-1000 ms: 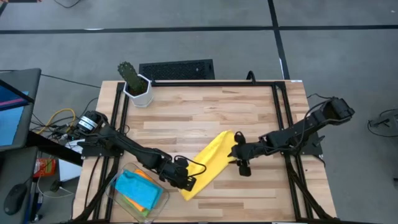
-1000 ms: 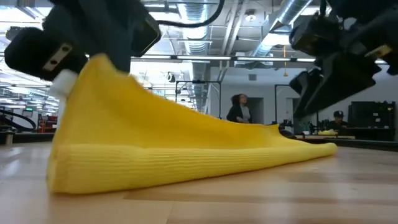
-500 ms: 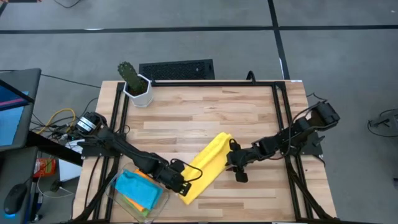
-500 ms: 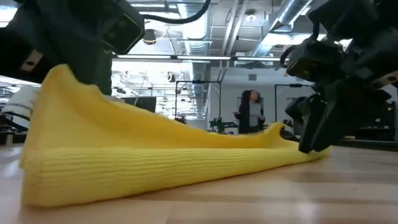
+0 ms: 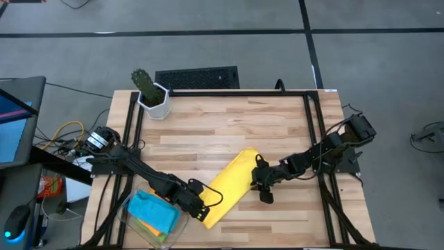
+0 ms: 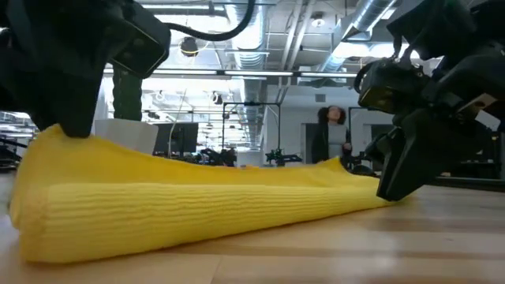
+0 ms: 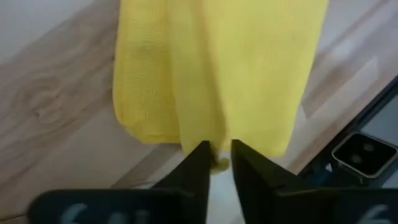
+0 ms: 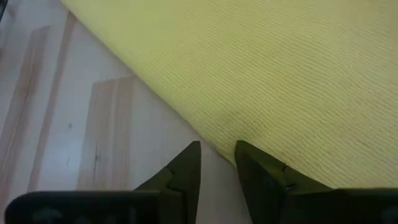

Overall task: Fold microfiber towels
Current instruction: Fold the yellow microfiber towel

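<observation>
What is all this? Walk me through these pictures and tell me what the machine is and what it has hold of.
It is a robot with two dark arms, each ending in a two-fingered claw, at a wooden table. One picture looks straight down from above, one looks level across the tabletop, and two come from cameras on the arms' wrists.

A yellow towel lies folded in a long strip across the table. The left claw is at its near end, with a bit of the towel's edge between its tips; whether it is gripping is unclear. The right claw is down at the other end, jaws apart, holding nothing.

A cactus in a white pot stands at a far corner. A clear bin at the near left corner holds a blue towel over an orange one.
</observation>
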